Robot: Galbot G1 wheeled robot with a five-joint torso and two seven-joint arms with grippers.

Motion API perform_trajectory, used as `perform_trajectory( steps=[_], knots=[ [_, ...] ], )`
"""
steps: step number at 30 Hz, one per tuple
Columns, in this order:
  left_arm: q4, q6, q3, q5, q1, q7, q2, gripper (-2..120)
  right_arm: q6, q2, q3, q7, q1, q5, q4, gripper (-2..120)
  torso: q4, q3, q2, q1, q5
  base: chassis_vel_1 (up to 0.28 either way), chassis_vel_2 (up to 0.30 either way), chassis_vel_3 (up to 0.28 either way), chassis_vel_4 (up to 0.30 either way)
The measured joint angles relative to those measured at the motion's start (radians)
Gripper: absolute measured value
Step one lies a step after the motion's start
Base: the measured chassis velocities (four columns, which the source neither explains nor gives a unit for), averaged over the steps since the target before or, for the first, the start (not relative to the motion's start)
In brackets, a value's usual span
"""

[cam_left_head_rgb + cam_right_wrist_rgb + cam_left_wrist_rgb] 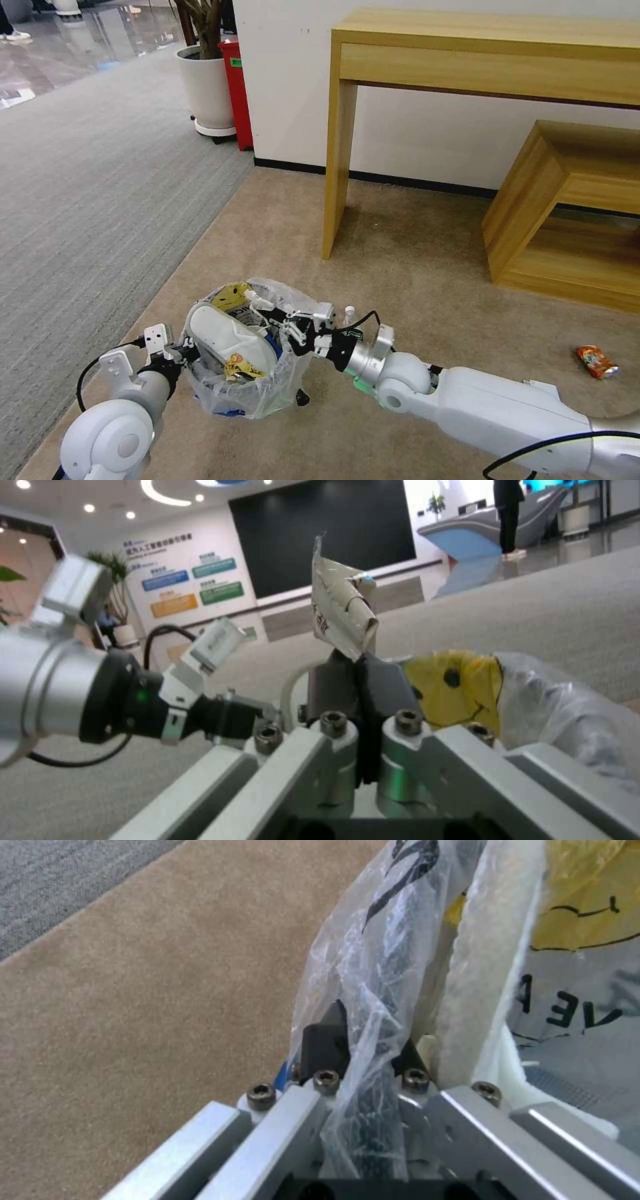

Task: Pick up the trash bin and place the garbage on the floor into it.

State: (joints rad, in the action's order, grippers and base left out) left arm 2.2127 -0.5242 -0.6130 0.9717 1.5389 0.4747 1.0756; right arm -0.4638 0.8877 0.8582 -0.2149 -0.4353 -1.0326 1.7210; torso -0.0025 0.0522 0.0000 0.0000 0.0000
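The bin (243, 353), bag-lined and crammed with a white slipper (223, 337) and wrappers, sits at 6 o'clock of the head view on the tan carpet (413, 267); light, with a slippery liner over a stiff wall, it is best taken at the rim. The left pincer (363, 1050), reaching from 7 o'clock, is pressed together on rim and bag at the bin's left edge. The right pincer (360, 672), extended low from 4 o'clock over the bin's right rim, pinches a crumpled wrapper (341, 612) (one red wrapper (597, 362) lies at 4 o'clock).
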Motion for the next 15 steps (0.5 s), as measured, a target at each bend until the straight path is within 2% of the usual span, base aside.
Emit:
perform_trajectory(
  steps=[2,5,6,9,10,12,15],
  knots=[
    [0.002,0.000,-0.003,0.000,0.001,0.001,0.000,1,0.004,0.004,0.004,0.005,0.002,0.002,-0.003,7,0.0000,0.000,0.000,0.000,-0.0001,0.000,0.000,0.000,0.000],
    [0.010,0.002,-0.008,0.001,0.007,0.002,0.002,1,0.018,0.005,0.008,0.017,0.000,0.013,-0.007,22,-0.0002,0.000,0.000,0.000,-0.0001,0.000,0.000,0.000,0.000],
    [0.010,0.002,-0.008,0.001,0.007,0.002,0.002,1,0.018,0.005,0.008,0.017,0.000,0.013,-0.007,22,-0.0002,0.000,0.000,0.000,-0.0001,0.000,0.000,0.000,0.000],
    [0.015,0.002,-0.008,0.001,0.009,0.002,0.007,1,0.020,-0.001,0.003,0.017,-0.010,0.020,-0.007,36,-0.0002,0.000,0.000,0.000,0.0000,0.000,0.000,0.000,0.000],
    [0.015,0.002,-0.008,0.001,0.009,0.002,0.007,1,0.020,-0.001,0.003,0.017,-0.010,0.020,-0.007,36,-0.0002,0.000,0.000,0.000,0.0000,0.000,0.000,0.000,0.000],
    [0.015,0.002,-0.008,0.001,0.009,0.002,0.008,1,0.020,-0.002,-0.004,0.017,-0.016,0.023,-0.007,48,-0.0002,0.000,0.000,0.000,-0.0001,0.000,0.000,0.000,0.000],
    [0.014,0.002,-0.008,0.001,0.009,0.002,0.008,1,0.019,-0.003,-0.014,0.016,-0.024,0.027,-0.004,56,-0.0002,0.000,0.000,0.000,0.0000,0.000,0.000,0.000,0.000]
  ],
)
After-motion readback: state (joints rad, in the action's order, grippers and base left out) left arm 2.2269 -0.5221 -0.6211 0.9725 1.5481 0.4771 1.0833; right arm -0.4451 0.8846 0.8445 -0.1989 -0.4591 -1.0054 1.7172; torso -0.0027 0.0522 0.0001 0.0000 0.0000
